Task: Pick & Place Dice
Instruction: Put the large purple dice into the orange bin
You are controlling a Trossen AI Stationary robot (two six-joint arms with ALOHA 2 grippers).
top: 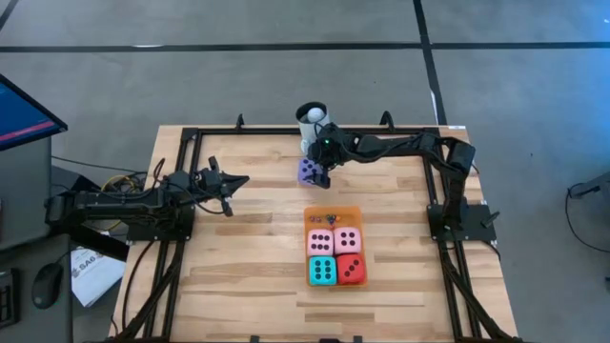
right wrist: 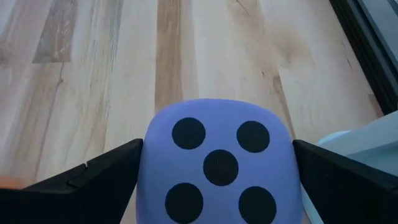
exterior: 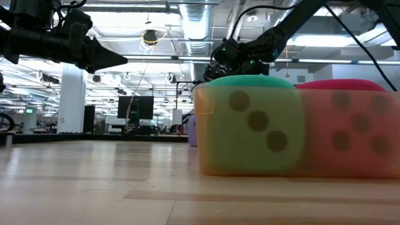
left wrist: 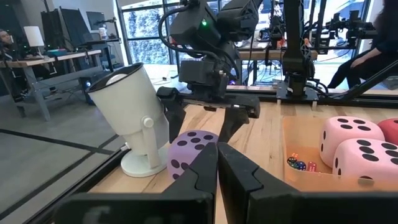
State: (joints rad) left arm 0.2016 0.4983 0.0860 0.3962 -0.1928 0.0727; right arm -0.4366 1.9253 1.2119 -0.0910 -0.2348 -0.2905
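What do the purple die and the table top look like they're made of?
Purple die: looks like soft foam or plush with a matte skin, going by its rounded corners and flat black pips; can't tell which. Table top: pale wooden planks with visible grain and seams, smooth finish.

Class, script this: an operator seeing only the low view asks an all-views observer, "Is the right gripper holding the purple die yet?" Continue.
Observer: Not yet. The right gripper is open, one finger on each side of the purple die.
Operator: What's next to it?
Observer: A white lamp-like cylinder on a stand, nearer the table's far edge.
Operator: And the left arm?
Observer: The left gripper is shut and empty, above the table's left side.
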